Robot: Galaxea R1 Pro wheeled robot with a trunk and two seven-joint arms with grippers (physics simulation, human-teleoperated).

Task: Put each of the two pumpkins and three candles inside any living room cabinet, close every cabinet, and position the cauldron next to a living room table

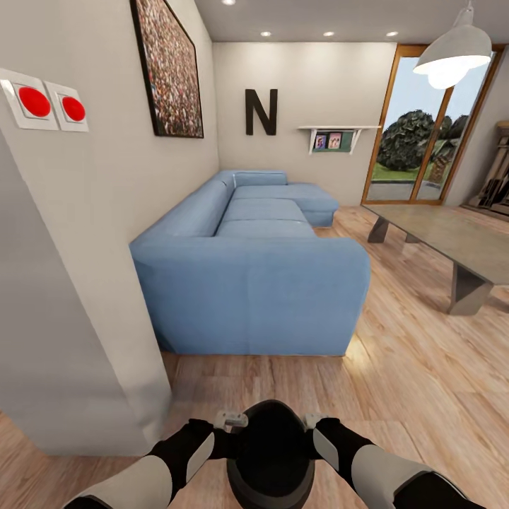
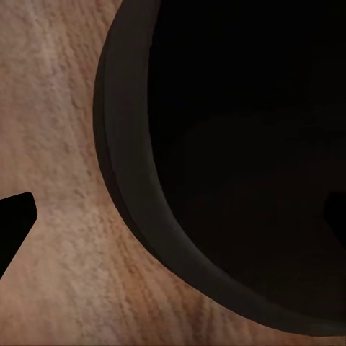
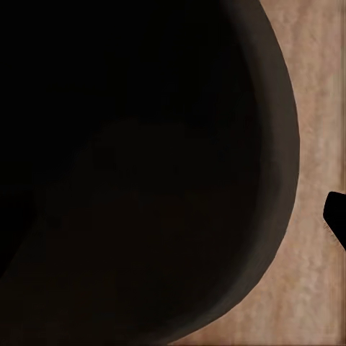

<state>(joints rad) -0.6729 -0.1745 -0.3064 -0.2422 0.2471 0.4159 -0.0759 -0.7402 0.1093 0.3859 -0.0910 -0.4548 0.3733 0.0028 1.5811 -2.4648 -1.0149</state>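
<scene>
1. While the robot faces the blue sofa [image 1: 254, 276] in the head view, the cauldron [image 1: 271, 452] sits low in front of its trunk, between the left gripper [image 1: 231, 422] and the right gripper [image 1: 312, 422], each at an opposite side of the rim. The table [image 1: 452, 237] stands well apart, ahead to the right over plank floor [image 1: 410, 367]. Whether the fingers are clenched on the rim cannot be told here.

2. Seen from the left wrist, the cauldron's thick rim [image 2: 133, 187] curves past with a dark hollow inside. One fingertip [image 2: 14, 223] shows outside the wall, apart from it, and another dark tip at the frame's edge lies over the hollow; contact is unclear.

3. Seen from the right wrist, the rim [image 3: 277, 180] arcs by with one fingertip [image 3: 336, 213] outside it, not touching; the grip cannot be told.

4. My judgement: the pot looks rigid, smooth and fairly heavy, so opposite rim walls, straddled by each pair of fingers, are the sound holds.
</scene>
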